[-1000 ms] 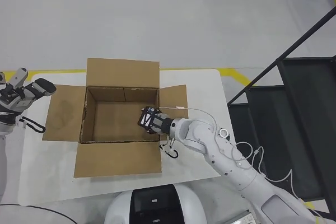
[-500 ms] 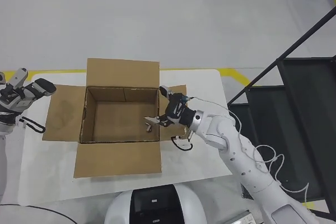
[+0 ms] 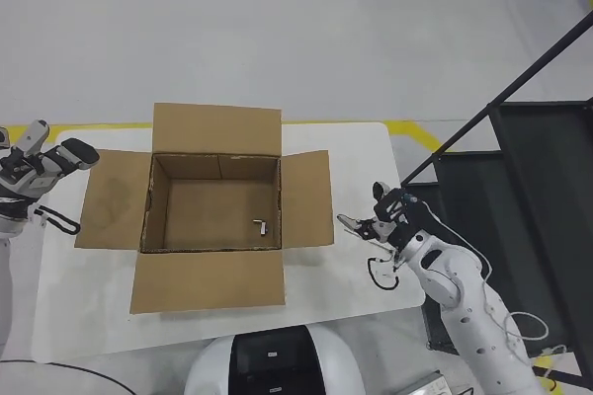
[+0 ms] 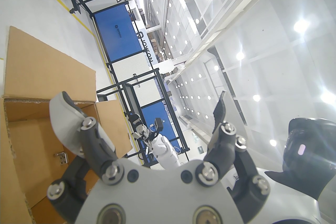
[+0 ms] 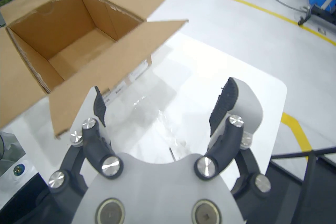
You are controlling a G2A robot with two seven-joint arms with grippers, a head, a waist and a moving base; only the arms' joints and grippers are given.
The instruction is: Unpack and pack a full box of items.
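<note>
Fingers (image 3: 348,222) of the right gripper (image 3: 360,203) spread wide in the top view, now over the table (image 3: 356,158) right of the box (image 3: 208,286), having left it; a small bracket (image 3: 262,226) lies inside. Left wrist view: left gripper (image 4: 140,101) wide too, bracket on the box floor. Right wrist view: spread fingers above the table.

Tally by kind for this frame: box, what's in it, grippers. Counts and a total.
Cardboard box: 1
Small metal part, lying on the box floor: 1
Grippers, both open: 2 (left gripper, right gripper)
Total: 4
</note>
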